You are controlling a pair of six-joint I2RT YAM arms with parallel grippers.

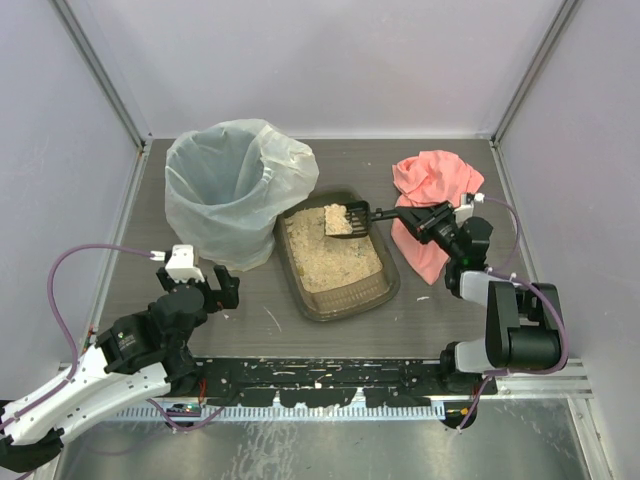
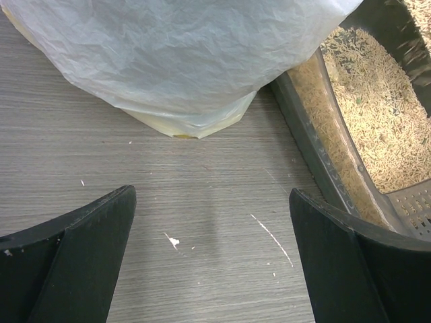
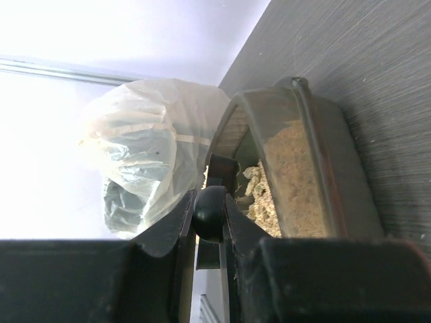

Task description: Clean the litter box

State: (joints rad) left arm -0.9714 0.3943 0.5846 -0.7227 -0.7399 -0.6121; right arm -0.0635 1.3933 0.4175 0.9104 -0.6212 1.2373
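Note:
The litter box (image 1: 383,288), a shallow dark tray of tan litter, lies mid-table; it also shows in the left wrist view (image 2: 316,145) and the right wrist view (image 3: 337,168). My right gripper (image 1: 412,219) is shut on the handle of the small black slotted scoop (image 1: 346,218), which holds a load of litter above the box's far end. In the right wrist view the fingers (image 3: 246,229) clamp the scoop's round handle end (image 3: 210,212). My left gripper (image 1: 222,287) is open and empty, well above the table left of the box, near the bag-lined bin (image 1: 232,190).
The bin's white bag (image 2: 175,54) stands just left of the litter box and touches it. A pink cloth (image 1: 432,195) lies at the back right, under the right arm. White specks (image 2: 174,240) dot the table.

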